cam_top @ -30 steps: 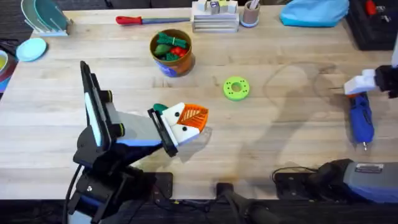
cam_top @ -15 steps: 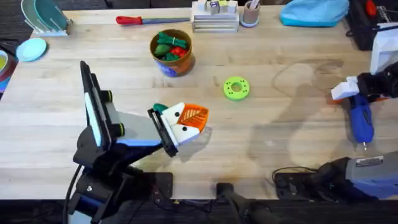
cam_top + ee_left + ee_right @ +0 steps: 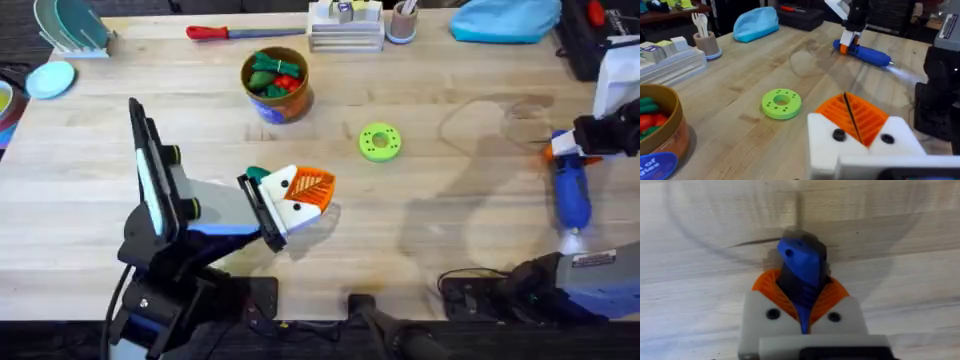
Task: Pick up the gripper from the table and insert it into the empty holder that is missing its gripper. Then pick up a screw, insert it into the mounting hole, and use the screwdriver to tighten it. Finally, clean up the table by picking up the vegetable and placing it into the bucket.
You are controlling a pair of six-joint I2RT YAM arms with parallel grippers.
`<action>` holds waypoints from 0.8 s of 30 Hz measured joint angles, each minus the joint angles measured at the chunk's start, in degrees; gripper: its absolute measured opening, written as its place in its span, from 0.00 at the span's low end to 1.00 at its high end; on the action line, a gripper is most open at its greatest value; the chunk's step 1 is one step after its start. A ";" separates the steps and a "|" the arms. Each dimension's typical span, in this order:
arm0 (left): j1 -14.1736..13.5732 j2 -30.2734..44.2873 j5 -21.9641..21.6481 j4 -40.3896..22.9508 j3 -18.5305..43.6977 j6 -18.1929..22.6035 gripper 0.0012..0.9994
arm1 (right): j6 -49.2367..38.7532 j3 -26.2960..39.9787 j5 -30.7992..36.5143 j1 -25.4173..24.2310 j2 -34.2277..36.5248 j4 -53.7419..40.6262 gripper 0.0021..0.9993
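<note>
We note right end effector (image 3: 805, 311) clamped on blue electric screwdriver (image 3: 572, 193) at rear end, at worktop (image 3: 450, 230) right edge; rigid, smooth, tip-heavy, likely to swing; left end effector (image 3: 852, 125) pads closed, empty.

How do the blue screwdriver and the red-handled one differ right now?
The blue screwdriver is thick and pen-shaped; the red-handled screwdriver is slim with a bare steel shaft. The blue one is at the table's right side, pointing toward the near edge, while the red one lies crosswise along the far edge. The right gripper is closed around the blue one's rear end; nothing touches the red one. The red one rests on the table.
</note>
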 joint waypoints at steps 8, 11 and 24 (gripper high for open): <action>0.00 0.00 0.00 0.01 0.00 0.00 0.00 | 0.24 -0.30 0.04 0.02 -2.26 -0.95 0.02; 0.00 0.00 0.00 0.01 0.00 0.00 0.00 | 0.45 -0.39 0.01 0.02 -5.76 -0.96 0.02; 0.00 0.00 0.00 0.01 0.00 0.00 0.00 | 7.22 -0.63 -0.22 3.06 -26.51 3.35 0.02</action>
